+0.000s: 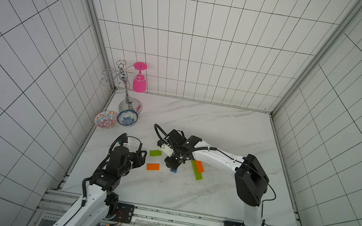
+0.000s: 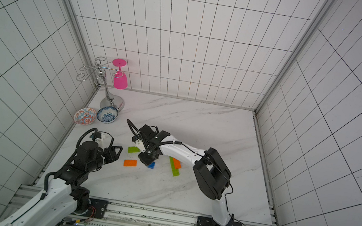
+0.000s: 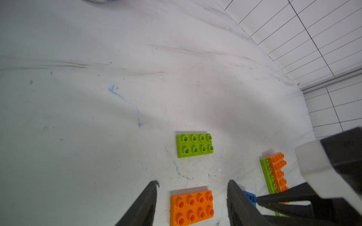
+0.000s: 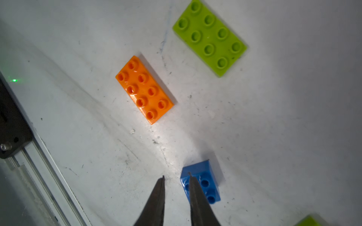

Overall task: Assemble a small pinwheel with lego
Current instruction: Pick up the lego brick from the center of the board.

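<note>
Currently, your right hand (image 4: 176,174) is holding its fingers slightly apart, gripping nothing, 1 finger overlapping the blue brick (image 4: 205,172) on the desk (image 4: 274,117); your left hand (image 3: 193,181) is standing wide open, fingers framing 1 loose orange brick (image 3: 192,205).

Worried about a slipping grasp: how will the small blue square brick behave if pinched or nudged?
The small blue square plastic brick looks rigid and glossy, so it probably won't flex but might slip from a light pinch. Sitting flat on the smooth white tabletop, it would likely slide, not roll or tip, when pushed.
</note>
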Available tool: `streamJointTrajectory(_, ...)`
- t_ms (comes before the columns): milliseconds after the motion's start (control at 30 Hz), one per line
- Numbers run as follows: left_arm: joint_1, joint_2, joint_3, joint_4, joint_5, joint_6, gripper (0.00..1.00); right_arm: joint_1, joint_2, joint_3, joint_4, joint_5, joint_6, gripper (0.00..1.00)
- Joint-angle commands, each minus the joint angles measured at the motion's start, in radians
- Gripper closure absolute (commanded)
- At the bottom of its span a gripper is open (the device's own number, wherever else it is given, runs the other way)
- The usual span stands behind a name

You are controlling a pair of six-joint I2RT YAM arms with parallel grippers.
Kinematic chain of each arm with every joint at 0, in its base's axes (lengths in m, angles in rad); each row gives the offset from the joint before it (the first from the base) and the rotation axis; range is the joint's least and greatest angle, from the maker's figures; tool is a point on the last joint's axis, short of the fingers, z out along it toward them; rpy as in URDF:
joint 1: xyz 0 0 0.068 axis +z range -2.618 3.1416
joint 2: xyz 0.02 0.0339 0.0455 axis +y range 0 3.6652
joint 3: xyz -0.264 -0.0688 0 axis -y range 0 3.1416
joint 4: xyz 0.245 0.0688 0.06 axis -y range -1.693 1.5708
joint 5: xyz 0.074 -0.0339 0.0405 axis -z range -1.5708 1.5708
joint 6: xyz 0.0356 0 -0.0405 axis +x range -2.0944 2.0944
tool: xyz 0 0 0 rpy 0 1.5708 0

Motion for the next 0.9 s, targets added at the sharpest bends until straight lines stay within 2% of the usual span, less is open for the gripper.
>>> streamJointTrajectory(0,0.063,-0.002,-0.015,-0.003,0.041,-0.079,0.41,0.029,0.029,0.081,-0.017,-0.095,-0.182,0.76)
streamJointTrajectory(100,0.113,0.028,-0.027,0.051,0.074,-0.113,0.41,0.058,0.087,0.155,-0.062,-0.107,-0.228,0.77)
streamJointTrajectory(300,0.149,0.073,-0.022,0.072,0.054,-0.124,0.41,0.080,0.193,0.314,-0.164,-0.117,-0.280,0.77)
streamJointTrajectory(667,0.165,0.074,-0.050,0.082,0.037,-0.142,0.41,0.082,0.290,0.435,-0.230,-0.083,-0.286,0.77)
streamJointTrajectory(867,0.165,0.070,-0.049,0.077,0.029,-0.136,0.41,0.081,0.315,0.447,-0.230,-0.045,-0.275,0.77)
